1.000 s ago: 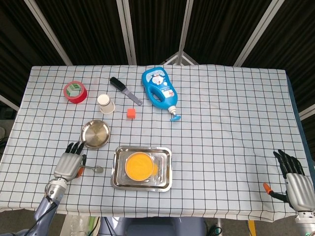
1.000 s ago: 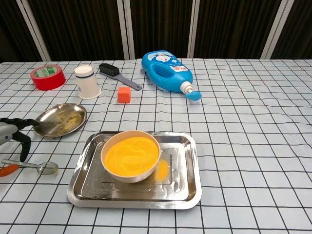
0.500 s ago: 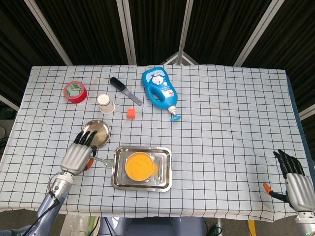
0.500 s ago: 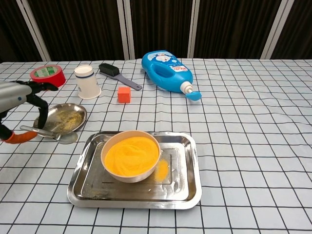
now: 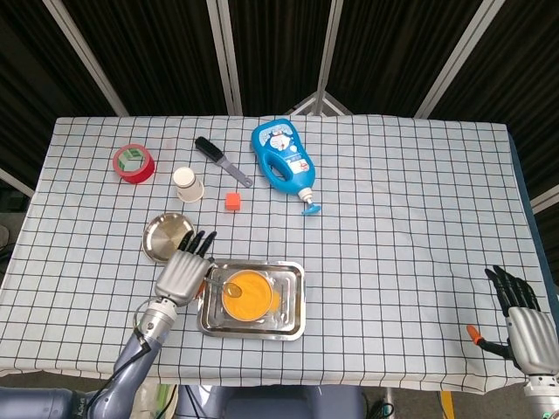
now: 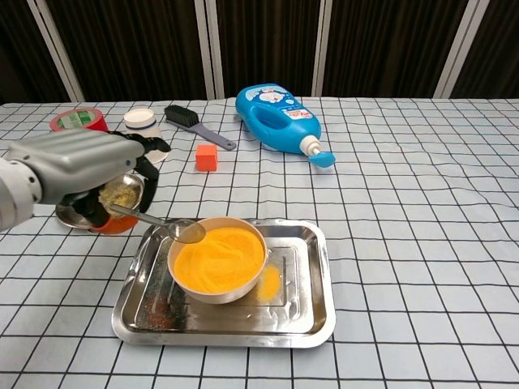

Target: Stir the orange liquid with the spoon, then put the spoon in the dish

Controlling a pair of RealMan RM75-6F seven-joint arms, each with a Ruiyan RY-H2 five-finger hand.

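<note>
Checked cloth covers the table, with dark curtains behind. At the tray's 9 o'clock side, the left hand grips the spoon, whose scoop sits at the rim of the bowl of orange liquid; the dish lies at the tray's 10 o'clock. Right hand holds nothing, fingers spread, at the table's 4 o'clock corner.

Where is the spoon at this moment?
The left hand holds the spoon on the left in chest view, its scoop at the left rim of the orange bowl.
</note>
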